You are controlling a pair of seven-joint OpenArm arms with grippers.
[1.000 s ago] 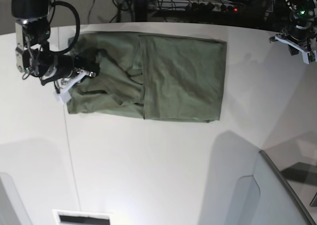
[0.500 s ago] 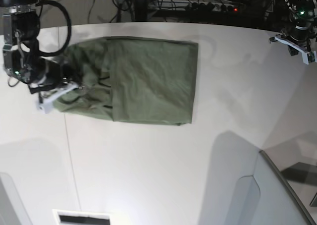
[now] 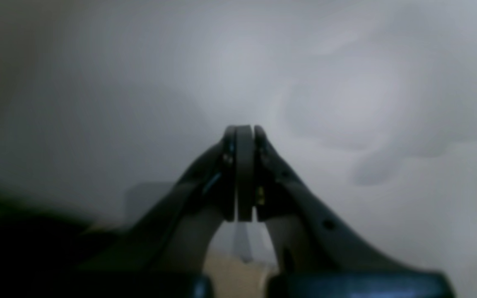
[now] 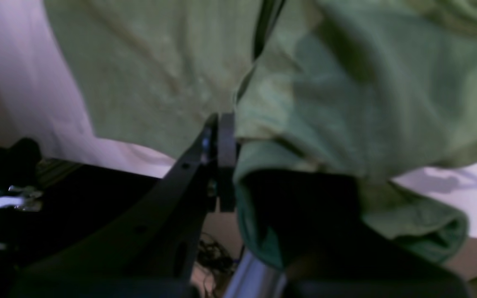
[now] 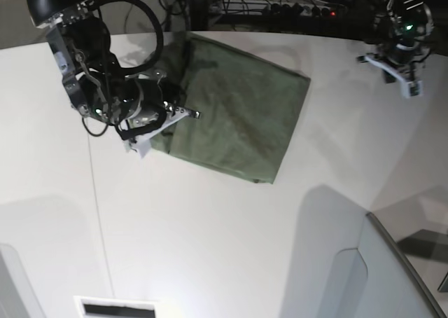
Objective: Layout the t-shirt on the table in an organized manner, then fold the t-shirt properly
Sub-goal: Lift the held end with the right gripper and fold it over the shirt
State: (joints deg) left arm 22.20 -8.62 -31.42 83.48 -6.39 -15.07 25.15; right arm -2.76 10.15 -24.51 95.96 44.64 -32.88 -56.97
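Note:
The olive-green t-shirt [image 5: 234,115] lies folded and skewed on the white table [image 5: 210,234], its long edges running diagonally. My right gripper [image 5: 166,122] is shut on the shirt's bunched left end. In the right wrist view the gripper [image 4: 232,140] pinches a fold of the t-shirt [image 4: 346,103]; one dark finger [image 4: 224,165] shows and cloth covers the other. Part of the cloth hangs in a loose roll below the grip. My left gripper [image 5: 393,69] hovers at the far right of the table, away from the shirt. In the left wrist view it [image 3: 240,132] is shut with nothing in it.
A grey raised panel [image 5: 392,276] stands at the near right corner. A thin dark seam [image 5: 98,213] runs down the table's left side. A white slotted plate [image 5: 115,307] sits at the near edge. Cables and equipment [image 5: 280,3] lie beyond the curved far edge.
My right arm first dragged the shirt left, then swung right and inward with the cloth in its grip. The shirt has turned from square to diagonal. My left arm shifted slightly left.

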